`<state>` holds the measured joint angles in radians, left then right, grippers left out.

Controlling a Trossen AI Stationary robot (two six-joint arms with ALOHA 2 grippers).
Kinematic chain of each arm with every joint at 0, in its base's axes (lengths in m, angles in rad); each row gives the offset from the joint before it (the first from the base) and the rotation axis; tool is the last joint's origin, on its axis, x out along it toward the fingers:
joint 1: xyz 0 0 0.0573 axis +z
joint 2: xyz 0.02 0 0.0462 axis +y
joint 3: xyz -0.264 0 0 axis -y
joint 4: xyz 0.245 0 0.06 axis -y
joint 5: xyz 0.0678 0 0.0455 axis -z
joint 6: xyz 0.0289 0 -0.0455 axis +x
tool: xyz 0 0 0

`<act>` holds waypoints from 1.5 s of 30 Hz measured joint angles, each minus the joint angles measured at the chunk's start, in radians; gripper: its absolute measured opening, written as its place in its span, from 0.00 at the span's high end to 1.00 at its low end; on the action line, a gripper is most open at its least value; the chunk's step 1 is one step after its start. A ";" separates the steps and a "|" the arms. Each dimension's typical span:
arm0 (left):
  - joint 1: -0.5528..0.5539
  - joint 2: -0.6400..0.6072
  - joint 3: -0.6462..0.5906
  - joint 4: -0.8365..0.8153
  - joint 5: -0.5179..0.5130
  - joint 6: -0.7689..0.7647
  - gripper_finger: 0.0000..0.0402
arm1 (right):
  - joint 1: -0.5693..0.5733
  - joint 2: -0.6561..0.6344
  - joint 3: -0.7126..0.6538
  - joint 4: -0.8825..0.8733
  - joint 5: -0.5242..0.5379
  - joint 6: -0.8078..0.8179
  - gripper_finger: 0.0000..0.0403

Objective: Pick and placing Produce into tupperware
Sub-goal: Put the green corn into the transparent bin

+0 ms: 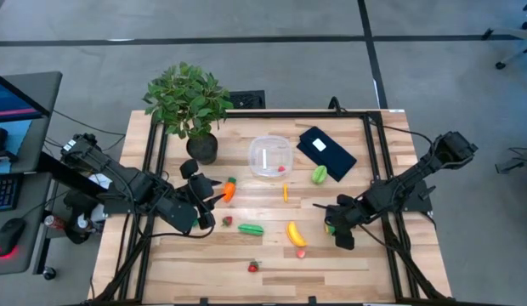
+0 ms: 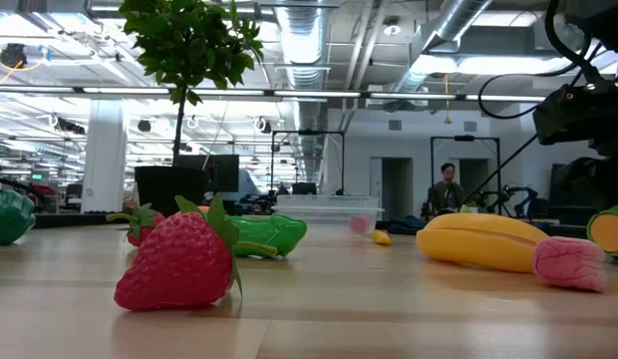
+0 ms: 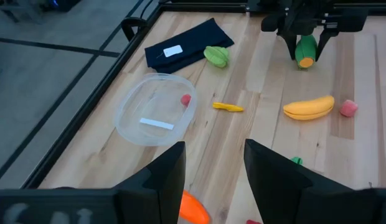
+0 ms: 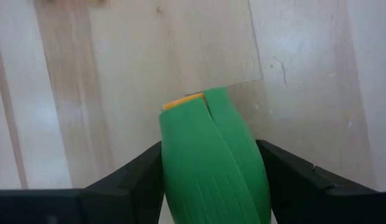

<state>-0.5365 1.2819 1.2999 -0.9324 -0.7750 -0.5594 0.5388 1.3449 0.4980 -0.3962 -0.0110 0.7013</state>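
My right gripper (image 1: 336, 225) sits at the table's right-middle, shut on a green produce piece with an orange end (image 4: 211, 162); it also shows in the left wrist view (image 3: 306, 50). My left gripper (image 3: 215, 162) is open, just left of the orange carrot (image 1: 229, 189) and touching nothing. The clear round tupperware (image 1: 271, 156) rests on the wood with a small red piece (image 3: 185, 99) inside. Lying flat on the table are the banana (image 1: 296, 234), a pink piece (image 1: 301, 252), green pieces (image 1: 251, 229) (image 1: 320, 174), a small yellow piece (image 1: 286, 193) and two strawberries (image 1: 253, 267) (image 1: 227, 221). My right gripper pinches the green piece between its two fingers, one on each side of its green body (image 4: 180, 180). The fingers come from above, pointing down. The piece lies roughly level across the fingers with its orange end (image 3: 305, 61) facing sideways, close over the wood; I cannot tell whether it is clear of the table.
A leafy potted plant (image 1: 191, 106) stands at the far left of the table. A flat black rectangle with a white label (image 1: 325, 151) lies right of the tupperware. Dark frame rails run along the table's left and right sides. Bare wood lies along the near edge.
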 joint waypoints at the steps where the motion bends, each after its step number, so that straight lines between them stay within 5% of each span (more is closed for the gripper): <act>1: 0.000 0.000 0.000 -0.001 0.000 0.000 0.61 | 0.000 0.000 0.000 0.000 0.000 0.000 0.44; 19: 0.000 0.000 0.000 -0.004 0.000 0.000 0.61 | -0.027 -0.116 -0.006 0.027 -0.019 0.001 0.44; 45: 0.000 0.000 0.000 -0.020 0.000 0.025 0.61 | -0.269 -0.415 -0.001 0.479 -0.008 -0.048 0.43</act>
<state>-0.5365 1.2823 1.2999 -0.9526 -0.7753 -0.5346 0.2695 0.9303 0.4972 0.0824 -0.0189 0.6533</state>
